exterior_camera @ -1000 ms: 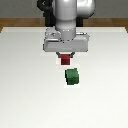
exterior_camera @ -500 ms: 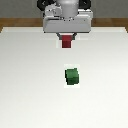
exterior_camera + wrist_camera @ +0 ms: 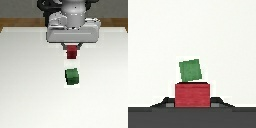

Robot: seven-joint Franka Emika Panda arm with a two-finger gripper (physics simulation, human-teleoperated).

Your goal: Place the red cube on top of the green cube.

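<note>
The small dark-red cube is held between the fingers of my gripper, lifted above the white table. The slightly larger dark-green cube sits on the table, a little nearer the camera than the red cube and almost in line with it. In the wrist view the red cube fills the gap in the gripper, and the green cube lies just beyond it, turned slightly. The dark fingertips show on either side of the red cube.
The white table spreads all around the cubes. A brown floor strip shows past its far edge. The arm's grey body looms over the held cube.
The gripper rose with the red cube, then carried it toward the green cube and slightly to the exterior view's right. The green cube has not moved.
</note>
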